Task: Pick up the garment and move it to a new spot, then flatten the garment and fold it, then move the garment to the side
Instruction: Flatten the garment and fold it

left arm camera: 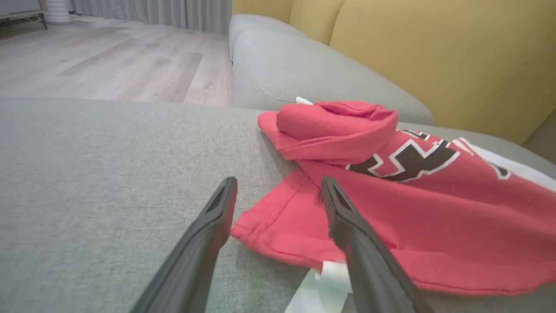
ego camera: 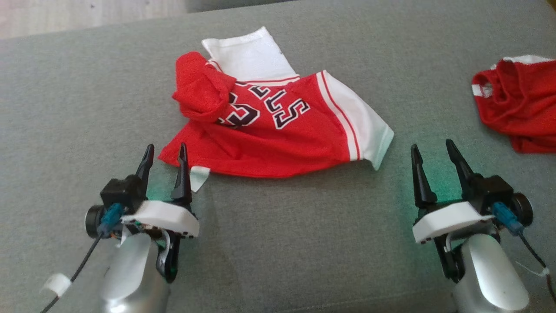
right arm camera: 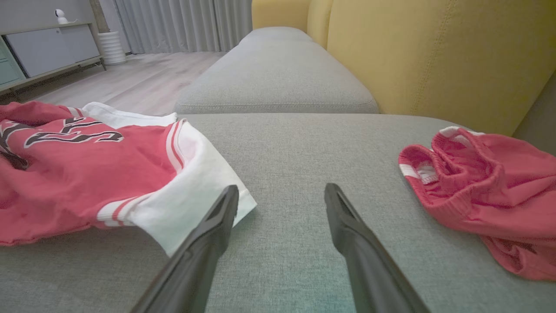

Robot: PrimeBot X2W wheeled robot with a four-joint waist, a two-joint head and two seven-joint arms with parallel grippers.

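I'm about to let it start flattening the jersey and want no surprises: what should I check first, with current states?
1. Left gripper open: ok.
2. Right gripper open: ok.
3. Jersey lying flat: not ok, red fabric bunched at its far left.
4. Hem corner lined up with left gripper: ok.
5. Second red garment apart from the jersey: ok.

Grey sofa seat [ego camera: 278, 243], yellow backrest [right arm camera: 434, 56], wood floor [left arm camera: 108, 65], curtains [right arm camera: 182, 26]
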